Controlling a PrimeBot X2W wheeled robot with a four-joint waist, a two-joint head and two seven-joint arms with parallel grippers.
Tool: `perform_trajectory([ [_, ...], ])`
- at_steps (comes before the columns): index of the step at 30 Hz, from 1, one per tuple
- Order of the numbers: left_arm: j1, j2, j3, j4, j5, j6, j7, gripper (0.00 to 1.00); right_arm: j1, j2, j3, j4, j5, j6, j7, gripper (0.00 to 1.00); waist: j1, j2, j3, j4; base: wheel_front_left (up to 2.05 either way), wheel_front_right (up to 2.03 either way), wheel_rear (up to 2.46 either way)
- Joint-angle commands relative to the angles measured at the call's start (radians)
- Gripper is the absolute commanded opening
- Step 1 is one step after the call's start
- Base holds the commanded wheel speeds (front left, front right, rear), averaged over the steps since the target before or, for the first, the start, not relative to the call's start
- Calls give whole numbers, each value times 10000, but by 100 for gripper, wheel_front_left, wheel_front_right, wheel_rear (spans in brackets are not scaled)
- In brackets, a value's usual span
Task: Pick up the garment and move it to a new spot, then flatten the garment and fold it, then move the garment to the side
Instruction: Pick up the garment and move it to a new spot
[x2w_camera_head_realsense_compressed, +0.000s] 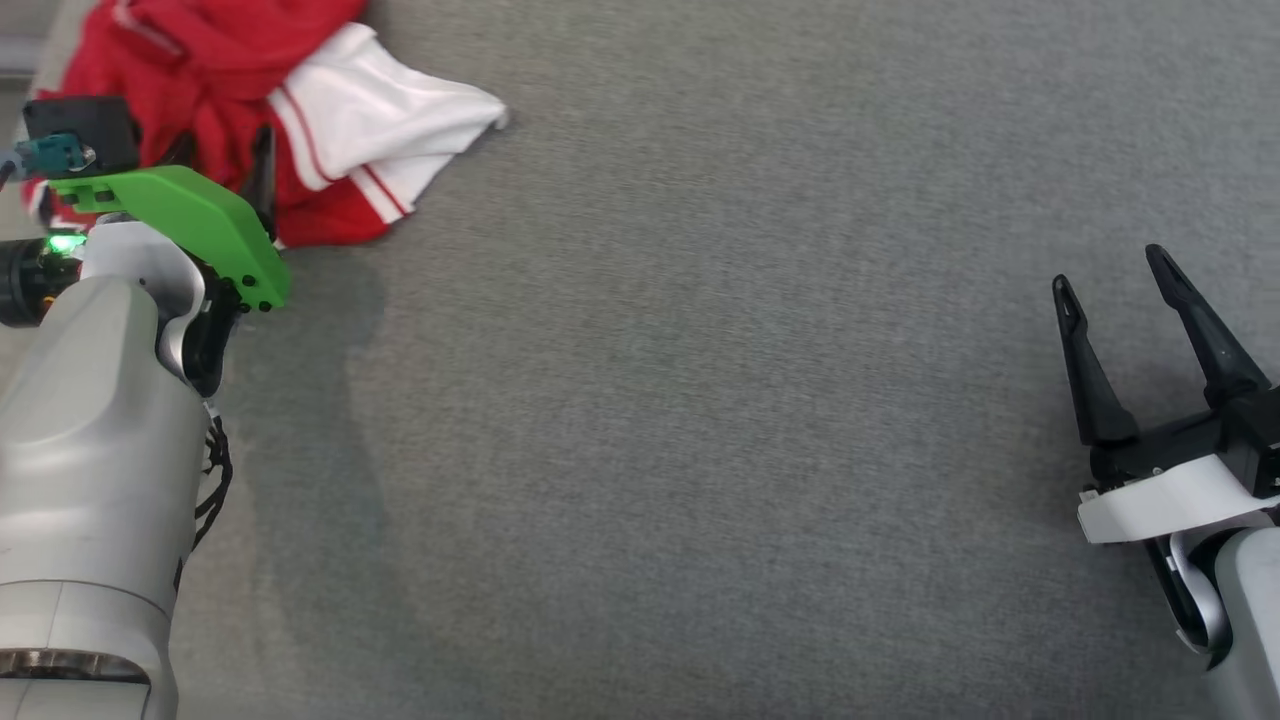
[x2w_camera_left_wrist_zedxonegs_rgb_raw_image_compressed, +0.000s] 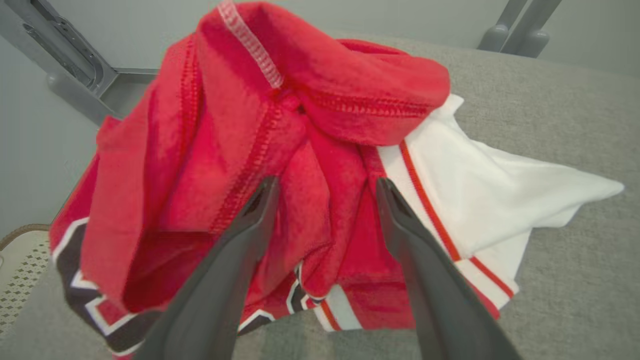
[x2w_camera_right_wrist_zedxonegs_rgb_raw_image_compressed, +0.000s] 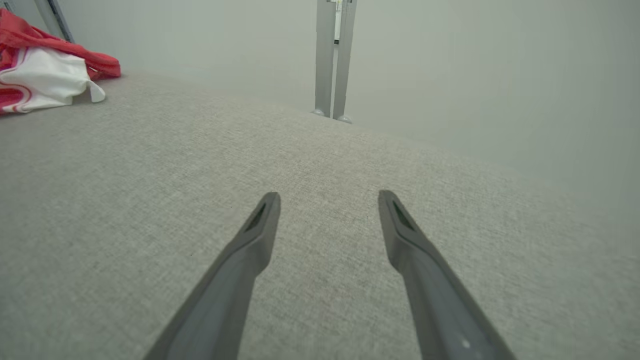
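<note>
The garment (x2w_camera_head_realsense_compressed: 210, 70) is a crumpled red piece with white panels, red stripes and black-and-white trim, heaped at the far left corner of the grey table. In the left wrist view the garment (x2w_camera_left_wrist_zedxonegs_rgb_raw_image_compressed: 210, 140) lies bunched right ahead of my left gripper (x2w_camera_left_wrist_zedxonegs_rgb_raw_image_compressed: 326, 185). That gripper is open, its fingertips just over the red folds with a ridge of cloth between them and nothing gripped. In the head view a green bracket (x2w_camera_head_realsense_compressed: 190, 215) on the left arm hides most of it. My right gripper (x2w_camera_head_realsense_compressed: 1110, 270) is open above bare table at the right, far from the garment (x2w_camera_right_wrist_zedxonegs_rgb_raw_image_compressed: 45, 80).
Grey cloth covers the table (x2w_camera_head_realsense_compressed: 700, 400), which is wide and bare between the two arms. The table's left edge runs beside the garment, and a pale perforated thing (x2w_camera_left_wrist_zedxonegs_rgb_raw_image_compressed: 20, 260) sits beyond it. Grey metal posts (x2w_camera_right_wrist_zedxonegs_rgb_raw_image_compressed: 332, 60) stand behind the far edge.
</note>
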Motion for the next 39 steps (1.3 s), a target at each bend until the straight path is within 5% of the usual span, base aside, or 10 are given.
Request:
perform_trajectory([
  [1, -223, 166, 13, 224, -205, 11, -113, 100, -23, 37, -40, -101, 49, -5, -30, 100, -4, 0, 1692, -1971, 0, 0, 0],
  [4, -326, 174, -67, 680, -344, 11, -205, 97, 55, 96, -107, -75, 76, -5, -30, 100, -4, 0, 1450, -1999, 0, 0, 0],
  [6, -200, 80, -374, 858, -347, -18, -91, 0, 92, 189, -62, -9, 101, -5, -30, 100, -4, 0, 1228, -2000, 0, 0, 0],
  [8, 137, -160, -787, 576, -581, -31, -139, 0, 137, 310, 11, 77, 123, -5, -28, 100, -4, 0, 920, -2013, 0, 0, 0],
  [13, 732, 348, -1532, -577, -976, -44, -1056, 0, 420, 718, 41, 328, 237, -5, -28, 100, -4, 0, 56, -1938, 0, 0, 0],
  [21, 2064, 794, -2921, -4722, -1741, -6, -1483, 0, 1241, 1658, -230, 782, 372, -5, -30, 100, -4, 0, -1784, -1786, 0, 0, 0],
  [24, 2781, 744, -3222, -6987, -2112, 3, -1013, 0, 1547, 1938, -276, 910, 407, -5, -30, 100, -4, 0, -2386, -1850, 0, 0, 0],
  [32, 5309, 141, -4399, -12566, -4320, 995, 1614, 0, 1789, 2302, -278, 919, 458, -6, -28, 100, -4, 0, -3015, -2683, 0, 0, 0],
  [36, 6059, -131, -4294, -12927, -5965, 1497, 2383, 0, 1797, 2434, -342, 928, 506, -6, -28, 100, -4, 0, -2991, -3324, 0, 0, 0],
  [39, 6210, -229, -3872, -11707, -7068, 1740, 2802, 0, 1850, 2510, -342, 1014, 513, -7, -28, 100, -4, 0, -2992, -3818, 0, 0, 0],
])
